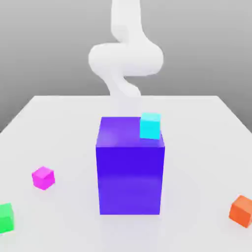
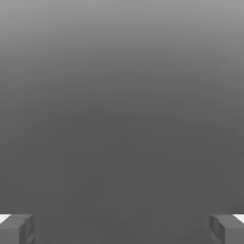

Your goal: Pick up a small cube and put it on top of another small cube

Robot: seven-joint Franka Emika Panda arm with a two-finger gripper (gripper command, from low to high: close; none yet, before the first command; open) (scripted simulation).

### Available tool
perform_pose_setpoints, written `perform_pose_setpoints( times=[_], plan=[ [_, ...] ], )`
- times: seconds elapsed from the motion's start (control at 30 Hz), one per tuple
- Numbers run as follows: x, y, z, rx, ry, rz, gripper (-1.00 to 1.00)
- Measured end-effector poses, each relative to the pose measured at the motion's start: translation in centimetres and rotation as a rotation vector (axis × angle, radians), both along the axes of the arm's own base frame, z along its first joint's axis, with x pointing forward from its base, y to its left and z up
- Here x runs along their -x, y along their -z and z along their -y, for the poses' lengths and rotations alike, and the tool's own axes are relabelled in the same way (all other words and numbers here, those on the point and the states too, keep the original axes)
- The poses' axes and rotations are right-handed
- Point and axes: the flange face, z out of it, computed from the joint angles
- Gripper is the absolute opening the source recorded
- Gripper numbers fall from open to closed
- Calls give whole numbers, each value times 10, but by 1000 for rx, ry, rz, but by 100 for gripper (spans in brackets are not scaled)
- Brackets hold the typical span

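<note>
Exterior view shows the white arm [image 1: 125, 59] rising behind the big blue-violet block [image 1: 130, 167], its links curving like an S above the far side of the white table [image 1: 59, 128]; its lower end drops out of sight behind the block. Hand view catches the two grey fingertips [image 2: 16, 228] at opposite edges of the picture, so the gripper [image 2: 122, 229] stands wide, with nothing between the fingers but plain grey background.

On the block's top, at its corner toward the exterior view's right, sits a small cyan cube [image 1: 150, 126]. The small magenta-pink cube [image 1: 43, 177] rests on the table well to the exterior view's left of the block, apart from it. A small green cube [image 1: 6, 217] lies nearer the camera at the left edge, and a small orange cube [image 1: 241, 210] near the right edge.
</note>
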Motion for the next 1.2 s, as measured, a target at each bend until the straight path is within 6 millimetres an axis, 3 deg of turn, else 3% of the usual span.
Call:
perform_pose_setpoints(
  times=[0.17, 0.37, 0.6, 0.9, 1.1, 1.13, 1.2],
  plan=[
    [-35, 94, 61, -152, 319, -118, 0],
    [-36, 207, 134, -324, 708, -231, 0],
    [11, 335, 203, -513, 1183, -336, 0],
    [124, 473, 244, -731, 1812, -424, 0],
    [123, 529, 237, -730, 1819, -438, 0],
    [123, 537, 236, -730, 1819, -438, -100],
    [123, 537, 236, -730, 1819, -438, -100]
  ],
)
